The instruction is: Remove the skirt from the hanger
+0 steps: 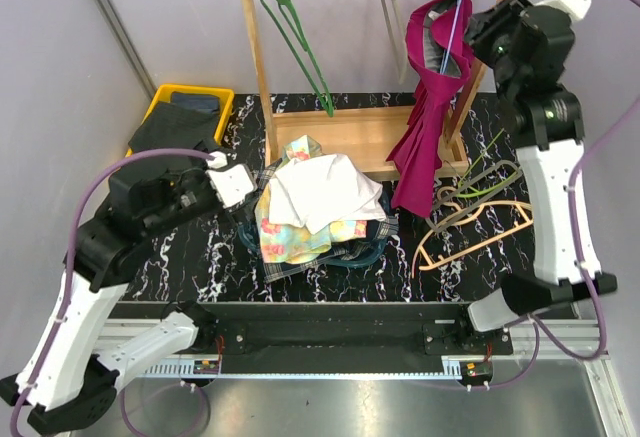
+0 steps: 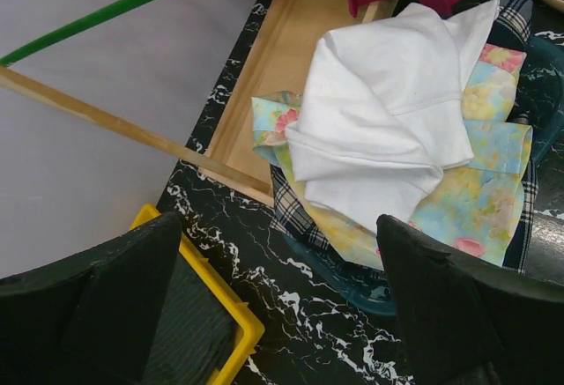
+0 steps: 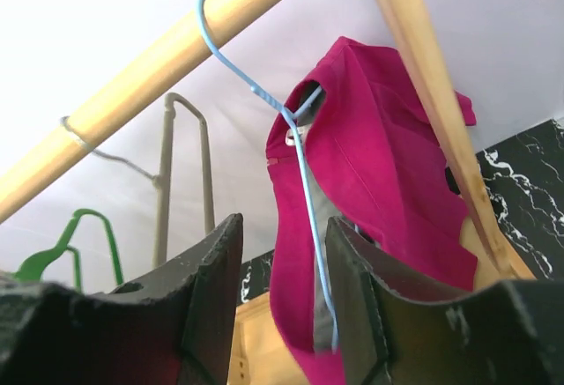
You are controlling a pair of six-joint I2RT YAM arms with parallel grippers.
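The magenta skirt (image 3: 379, 165) hangs on its blue hanger (image 3: 300, 156) from the rail (image 3: 176, 59). The right hand (image 3: 284, 235), partly open, holds nothing beside it; the left hand (image 2: 280, 226) gapes empty.

**Inspector:** Rack (image 3: 176, 55)?
**Assistant:** Pale wood, smooth and matt. The skirt (image 3: 370, 165) is magenta cloth, matt; its hanger (image 3: 306, 204) is thin blue wire with a slick coating.
**Inspector:** Tabletop (image 1: 225, 247)?
**Assistant:** Black with white veins and a slight sheen. The bin (image 2: 225, 301) is glossy yellow plastic.
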